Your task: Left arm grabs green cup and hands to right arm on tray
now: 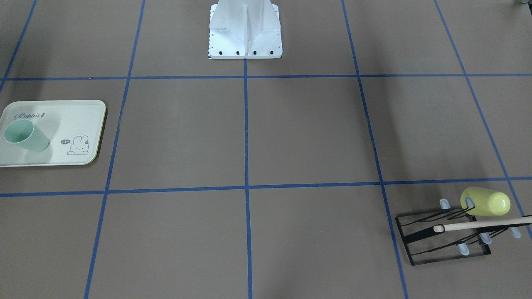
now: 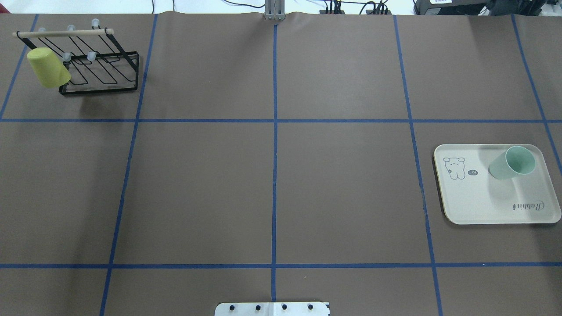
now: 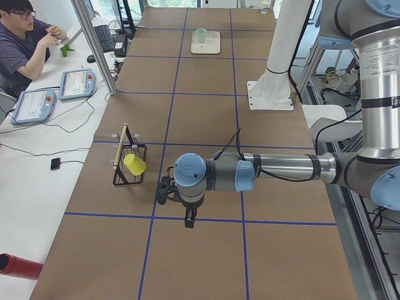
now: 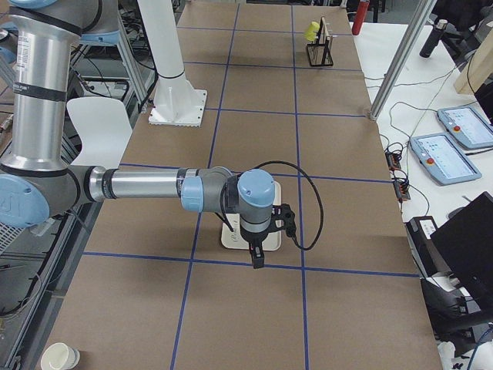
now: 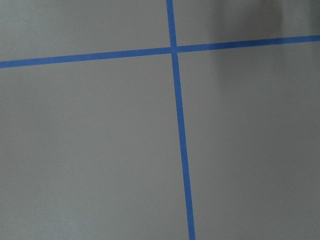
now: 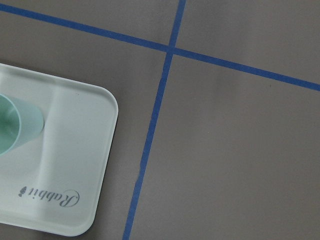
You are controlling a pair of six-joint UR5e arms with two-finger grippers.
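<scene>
Brown gridded table (image 2: 342, 188): at three o'clock overhead, the tray (image 2: 483, 206) holds the green cup (image 2: 511, 163), upright and empty. At ten o'clock a yellow-green cup (image 2: 47, 67) hangs on the rack (image 2: 101, 74). Whether the left gripper (image 3: 189, 219) or the right gripper (image 4: 257, 258) has its fingers apart, I cannot tell.

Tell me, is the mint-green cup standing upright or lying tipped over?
Upright: the green cup stands on the tray, open mouth up, interior empty.

Cup (image 2: 511, 163) on the tray (image 2: 483, 206), robot's right; rack (image 2: 109, 83) with second cup (image 2: 47, 67), far left.
</scene>
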